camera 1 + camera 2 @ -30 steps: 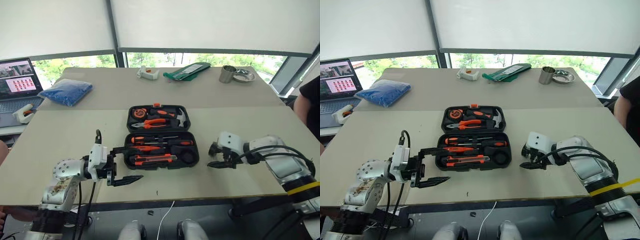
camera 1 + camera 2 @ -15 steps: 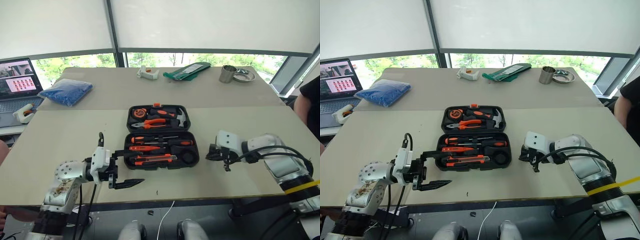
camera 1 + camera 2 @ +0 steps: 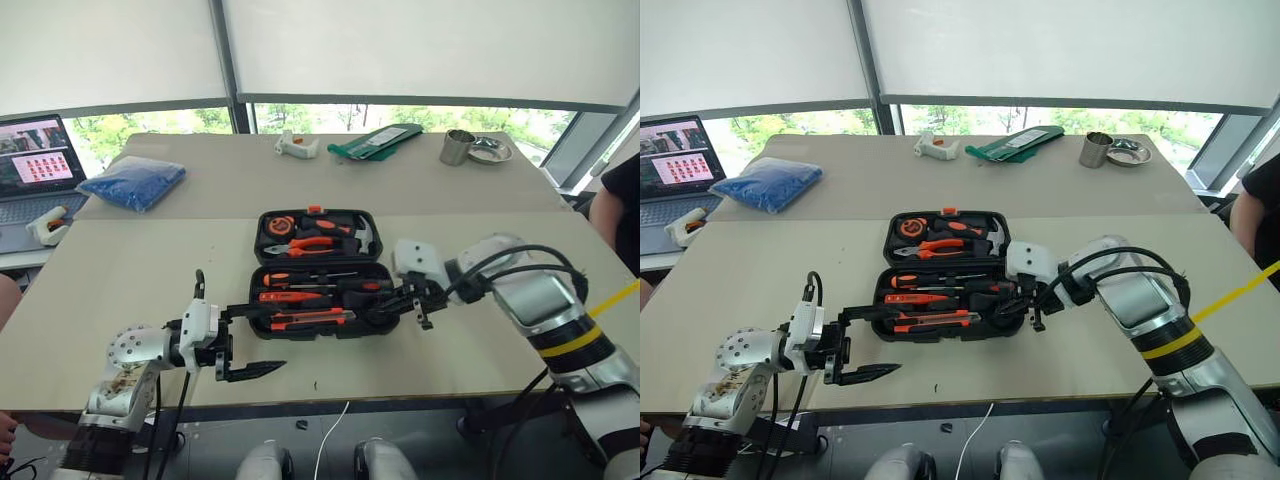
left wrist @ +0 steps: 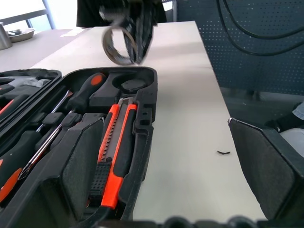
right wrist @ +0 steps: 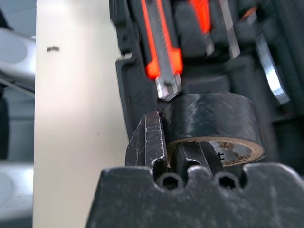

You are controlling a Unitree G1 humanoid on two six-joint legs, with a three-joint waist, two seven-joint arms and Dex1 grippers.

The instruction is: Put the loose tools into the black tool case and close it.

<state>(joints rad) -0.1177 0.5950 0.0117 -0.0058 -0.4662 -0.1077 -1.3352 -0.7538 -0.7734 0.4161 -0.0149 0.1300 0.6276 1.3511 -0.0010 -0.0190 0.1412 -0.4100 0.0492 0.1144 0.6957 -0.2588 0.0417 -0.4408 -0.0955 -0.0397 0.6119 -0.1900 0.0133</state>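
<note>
Tape roll (image 5: 211, 121): small, dark, hollow ring; judged light, stiff, slightly tacky. Pinched through wall by right gripper (image 5: 183, 152), one finger inside core, one outside; hangs over near right corner of tool case (image 3: 322, 276). Best hold: across wall, as now.

Tool case: open on table (image 3: 130, 290), centre. Screwdrivers (image 3: 320, 284) and utility knife (image 3: 310, 318) seated in near half.

Left gripper (image 3: 250, 340): jaws spread wide, empty, near left of case.
</note>
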